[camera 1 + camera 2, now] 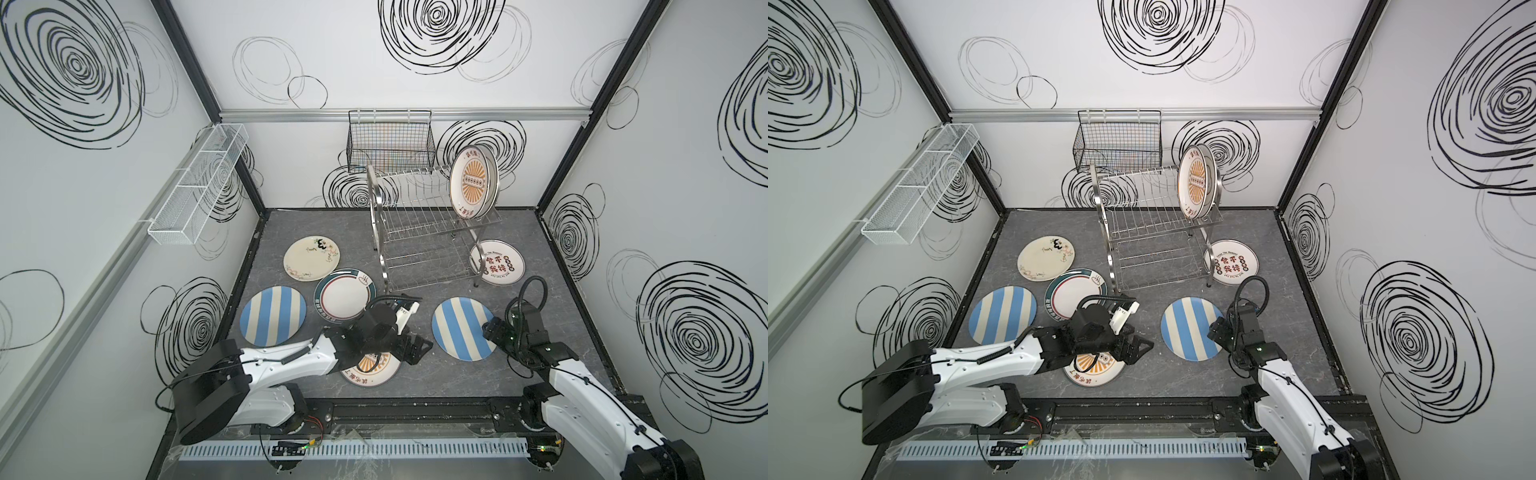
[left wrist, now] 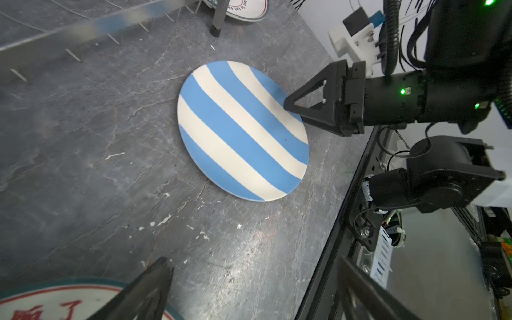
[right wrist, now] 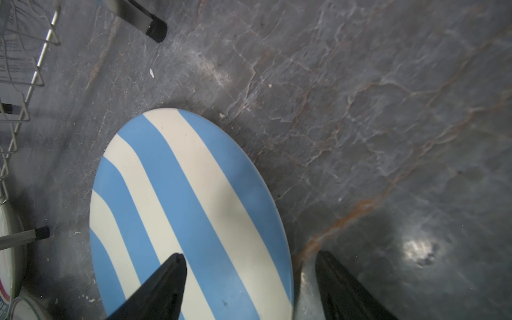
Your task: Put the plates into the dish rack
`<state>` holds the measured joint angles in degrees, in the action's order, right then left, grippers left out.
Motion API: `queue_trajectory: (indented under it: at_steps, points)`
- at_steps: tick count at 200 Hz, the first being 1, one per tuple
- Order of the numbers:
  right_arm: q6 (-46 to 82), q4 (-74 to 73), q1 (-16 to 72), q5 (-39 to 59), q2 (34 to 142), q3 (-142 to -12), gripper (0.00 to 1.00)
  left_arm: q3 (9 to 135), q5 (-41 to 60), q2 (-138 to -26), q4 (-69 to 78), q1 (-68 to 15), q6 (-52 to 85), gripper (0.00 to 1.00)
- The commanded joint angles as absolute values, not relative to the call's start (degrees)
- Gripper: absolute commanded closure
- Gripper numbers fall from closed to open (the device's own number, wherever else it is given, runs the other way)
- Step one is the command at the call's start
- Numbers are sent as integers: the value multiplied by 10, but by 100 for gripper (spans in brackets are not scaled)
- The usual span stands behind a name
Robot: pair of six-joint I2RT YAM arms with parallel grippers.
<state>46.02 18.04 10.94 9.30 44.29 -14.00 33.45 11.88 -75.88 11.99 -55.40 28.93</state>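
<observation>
Found the dish rack [image 1: 419, 237] standing at the far middle of the grey surface [image 1: 415, 395]. Saw an orange sunburst plate [image 1: 471, 183] upright at the right end of its upper tier, with another plate [image 1: 493, 178] just behind it, seen only by its rim.

Counted six more plates lying flat on the surface:
- a floral cream plate [image 1: 311, 258] left of the rack
- a teal-rimmed plate [image 1: 343, 293] just near of the floral one
- a left striped plate [image 1: 272, 316] beside the teal-rimmed one, nearer and further left
- a white plate with characters [image 1: 498, 264] by the rack's near right leg
- a right striped plate [image 1: 461, 328] near of the rack
- a second sunburst plate [image 1: 370, 370] nearest of all, half hidden under the left arm

Found the right gripper [image 3: 249, 256] low at the near right rim of the right striped plate. Stood open, one finger over the stripes and the other past the rim over bare surface, clasping nothing. Could not tell whether touching the plate.

Found the left gripper [image 2: 253, 259] spread wide as well and empty, above bare surface between the second sunburst plate and the right striped plate.
</observation>
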Motion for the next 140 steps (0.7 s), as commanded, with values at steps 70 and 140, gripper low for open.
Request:
queue_trajectory:
  at_steps: [70, 140]
  points:
    - [440, 165, 88, 119, 413, -107, 22, 450, 92, -922, 157, -587, 282, 4]
    - [428, 143, 85, 135, 456, -111, 22, 523, 72, -1008, 114, -588, 251, 4]
